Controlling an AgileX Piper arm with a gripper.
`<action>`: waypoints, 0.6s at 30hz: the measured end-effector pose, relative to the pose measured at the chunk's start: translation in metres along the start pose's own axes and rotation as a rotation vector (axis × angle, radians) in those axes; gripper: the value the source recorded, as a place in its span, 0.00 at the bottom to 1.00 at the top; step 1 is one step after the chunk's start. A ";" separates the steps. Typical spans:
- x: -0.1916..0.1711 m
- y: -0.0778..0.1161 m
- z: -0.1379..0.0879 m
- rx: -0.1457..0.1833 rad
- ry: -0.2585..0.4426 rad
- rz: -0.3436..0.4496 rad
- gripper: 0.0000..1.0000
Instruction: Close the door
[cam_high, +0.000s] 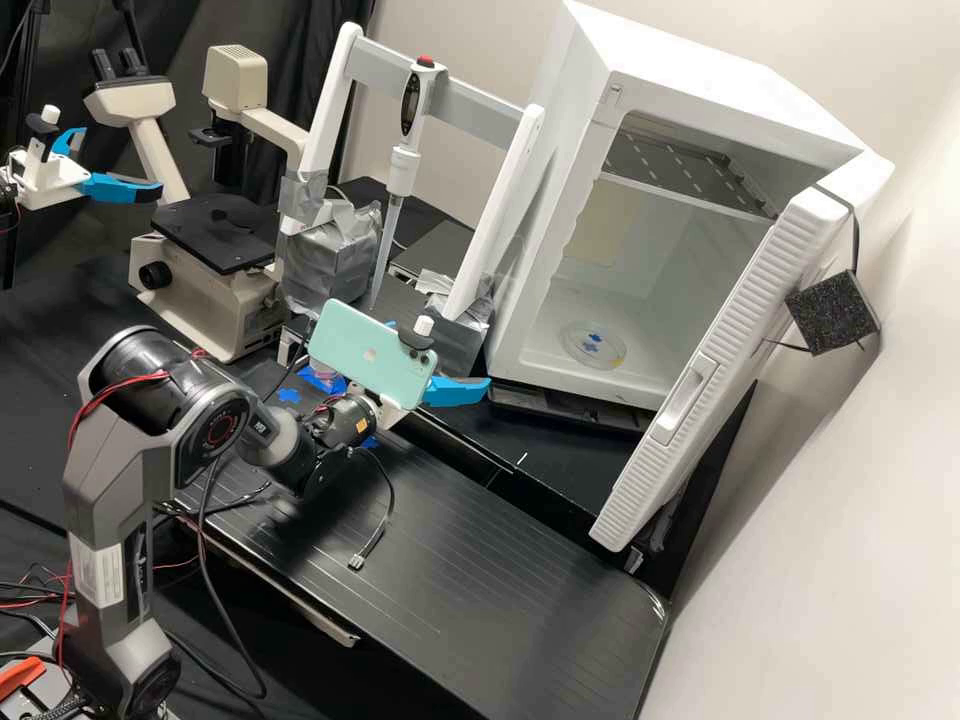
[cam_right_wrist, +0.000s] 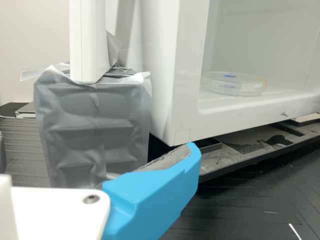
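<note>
On the right, a white door (cam_high: 750, 320), swung open from its cabinet (cam_high: 700, 75) toward the near side; long axis upright, ribbed free edge facing the camera, broad outer face hidden. Left of the cabinet's opening, above the black tabletop (cam_high: 500, 600), a pincer (cam_high: 452, 389), spread wide and pointing right, one blue finger mostly hidden behind a pale green phone (cam_high: 365, 355). In the wrist view, cabinet cut off.

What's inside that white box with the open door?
A clear round dish sits on the floor of the white box, beneath a slotted shelf. The door hides part of the interior; anything there can't be seen.
</note>
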 end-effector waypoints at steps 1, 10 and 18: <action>0.000 0.000 0.000 0.000 0.000 0.000 1.00; -0.009 0.002 0.003 -0.005 0.010 0.012 1.00; -0.077 0.045 0.019 0.075 0.093 0.194 1.00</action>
